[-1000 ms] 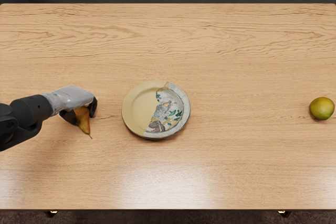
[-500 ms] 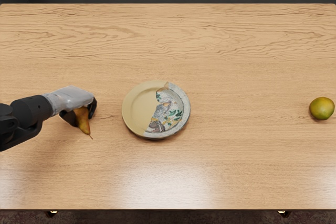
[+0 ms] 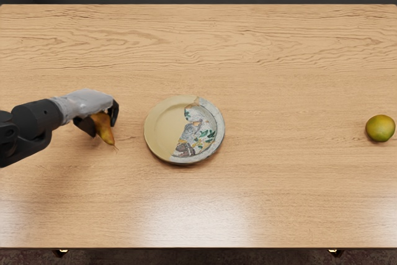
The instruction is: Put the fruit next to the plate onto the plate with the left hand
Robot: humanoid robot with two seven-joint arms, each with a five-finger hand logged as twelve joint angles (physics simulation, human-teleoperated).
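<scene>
A yellow-brown pear (image 3: 104, 130) hangs with its stem end pointing down to the right, left of the plate. My left hand (image 3: 99, 115) is shut on the pear's upper part, and its arm comes in from the left edge. The pear looks lifted slightly off the wood. The round plate (image 3: 162, 130), yellow with a painted patch on its right half, lies near the table's middle with nothing on it. The hand is about a hand's width left of the plate's rim.
A green-yellow round fruit (image 3: 380, 128) lies far right near the table's edge. The wooden table (image 3: 248, 54) stretches wide behind the plate.
My left hand has risen and shifted a little right toward the plate, carrying the pear, which has tilted with its tip now pointing right.
</scene>
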